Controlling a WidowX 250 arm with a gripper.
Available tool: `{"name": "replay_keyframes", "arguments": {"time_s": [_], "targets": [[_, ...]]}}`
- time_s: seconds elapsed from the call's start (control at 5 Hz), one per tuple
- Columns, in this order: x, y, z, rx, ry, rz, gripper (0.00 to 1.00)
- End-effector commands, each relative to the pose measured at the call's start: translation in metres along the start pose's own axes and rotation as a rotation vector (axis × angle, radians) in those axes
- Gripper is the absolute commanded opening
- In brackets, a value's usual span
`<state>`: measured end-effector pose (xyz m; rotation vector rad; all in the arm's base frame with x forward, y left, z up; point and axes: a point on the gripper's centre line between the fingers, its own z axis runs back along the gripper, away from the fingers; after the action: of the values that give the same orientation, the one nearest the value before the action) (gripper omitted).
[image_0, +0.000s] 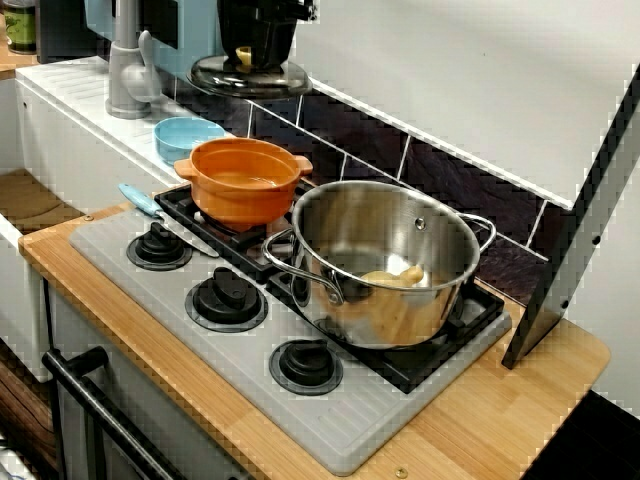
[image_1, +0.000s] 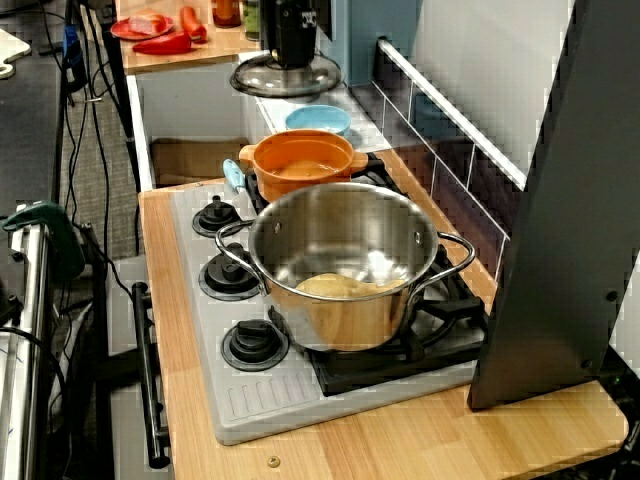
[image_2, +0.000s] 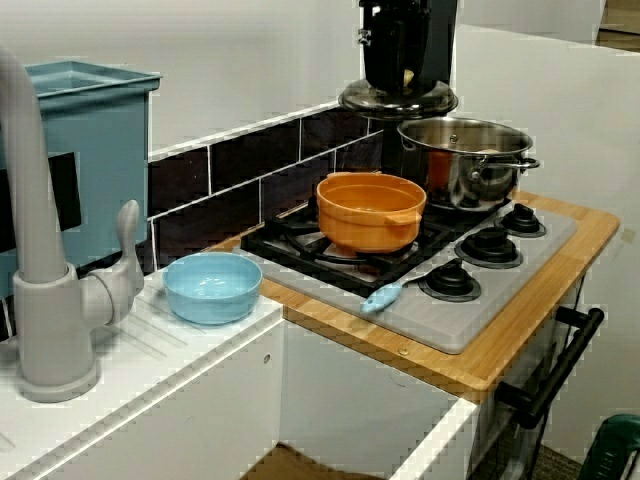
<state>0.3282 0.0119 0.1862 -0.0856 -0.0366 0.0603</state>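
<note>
My black gripper (image_0: 244, 56) hangs above the back of the stove, shut on the pale knob of a round glass lid (image_0: 250, 76). In the view from the sink side, the gripper (image_2: 407, 76) and lid (image_2: 398, 99) float just above and left of the steel pot (image_2: 465, 160). Seen from the stove end, the lid (image_1: 287, 75) hovers high above the orange pot. The steel pot (image_0: 385, 260) stands uncovered on the right burner with a pale yellow lump (image_0: 395, 277) inside. An empty orange pot (image_0: 245, 178) sits on the left burner.
A blue-handled utensil (image_0: 150, 207) lies by the stove knobs (image_0: 228, 298). A grey faucet (image_2: 40, 250) and teal box (image_2: 95, 150) stand past the bowl. A dark slanted panel (image_1: 560, 200) rises at the counter's right end. Red items (image_1: 160, 32) lie on a far table.
</note>
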Motion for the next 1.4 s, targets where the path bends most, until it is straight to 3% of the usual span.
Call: {"name": "replay_keyframes", "arguments": {"time_s": [0.0,1.2], "targets": [[-0.004,0.0,0.037,-0.011,-0.099,-0.005,0.0],[-0.002,0.002,0.061,-0.046,-0.117,0.006,0.0]]}}
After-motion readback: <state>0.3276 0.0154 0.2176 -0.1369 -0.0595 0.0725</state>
